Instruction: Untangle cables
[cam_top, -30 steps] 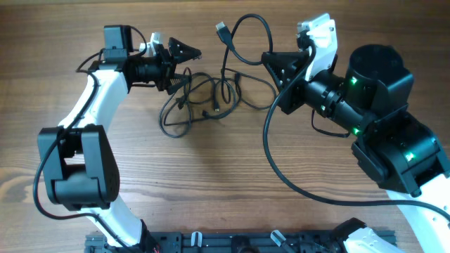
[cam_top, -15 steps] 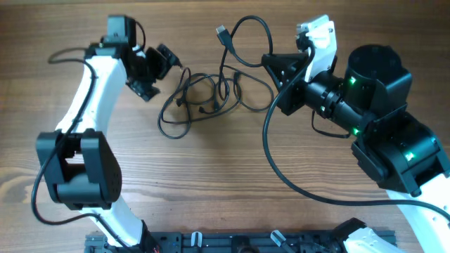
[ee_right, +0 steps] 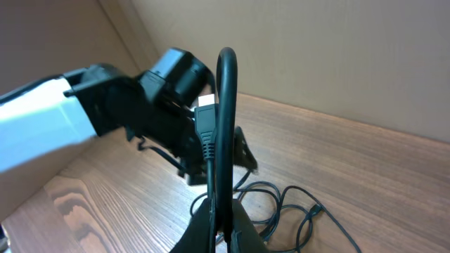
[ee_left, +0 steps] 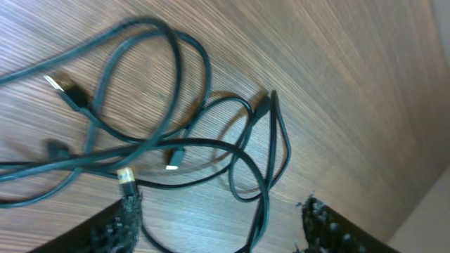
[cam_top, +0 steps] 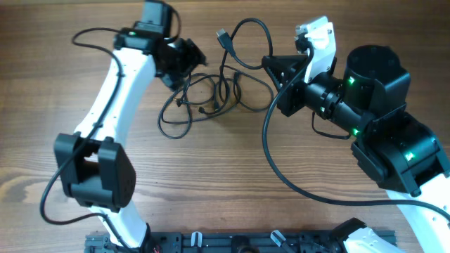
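Cables [cam_top: 200,105] lie tangled on the tabletop [cam_top: 211,183]. At their 2 o'clock the right gripper [cam_top: 269,65] pinches a raised cable [ee_right: 226,91]. At 11 o'clock the left gripper [cam_top: 190,59] hovers, jaws apart. Pulling the raised strand could tighten the knot or drag the whole bundle.

**Fig. — Surroundings of the work area, as I saw them from the remote station.**

- **Table** [cam_top: 211,176]: a wooden top, with its grain running left to right in the overhead view. A darker swirl of grain [cam_top: 17,191] lay near the table's left edge.
- **Black rail** [cam_top: 232,243]: it ran along the table's near edge, at the bottom of the overhead view. It carried two white clips [cam_top: 197,237], set apart from each other.
- **Wall panel** [ee_right: 337,56]: plain beige, it rose upright beyond the table's edge in the right wrist view.
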Controlling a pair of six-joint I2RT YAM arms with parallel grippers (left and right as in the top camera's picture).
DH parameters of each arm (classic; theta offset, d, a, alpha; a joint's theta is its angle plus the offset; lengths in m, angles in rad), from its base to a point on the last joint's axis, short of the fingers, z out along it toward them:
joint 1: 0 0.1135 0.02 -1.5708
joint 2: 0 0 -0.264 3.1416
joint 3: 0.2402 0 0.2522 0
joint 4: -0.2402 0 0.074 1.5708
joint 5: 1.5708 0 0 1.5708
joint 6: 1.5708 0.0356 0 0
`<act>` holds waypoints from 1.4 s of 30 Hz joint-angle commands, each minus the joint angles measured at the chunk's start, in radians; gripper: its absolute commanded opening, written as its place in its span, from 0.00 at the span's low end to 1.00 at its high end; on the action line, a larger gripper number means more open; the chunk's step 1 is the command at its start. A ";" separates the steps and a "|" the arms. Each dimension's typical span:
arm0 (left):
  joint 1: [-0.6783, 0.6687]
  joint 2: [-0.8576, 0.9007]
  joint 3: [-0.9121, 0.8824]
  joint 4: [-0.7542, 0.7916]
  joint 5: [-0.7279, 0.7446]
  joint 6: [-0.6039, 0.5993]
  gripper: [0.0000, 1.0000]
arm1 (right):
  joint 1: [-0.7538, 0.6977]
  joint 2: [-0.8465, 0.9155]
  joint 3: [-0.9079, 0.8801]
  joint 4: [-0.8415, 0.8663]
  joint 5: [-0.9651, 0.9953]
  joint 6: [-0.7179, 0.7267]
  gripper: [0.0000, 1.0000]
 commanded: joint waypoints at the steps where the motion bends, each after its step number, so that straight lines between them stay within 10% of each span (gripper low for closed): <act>1: -0.040 0.073 -0.028 0.029 -0.049 -0.090 0.70 | -0.002 0.000 0.006 -0.005 0.009 -0.017 0.04; 42: -0.134 0.188 -0.028 0.210 -0.071 -0.227 0.50 | -0.002 0.009 0.006 -0.020 0.009 -0.020 0.04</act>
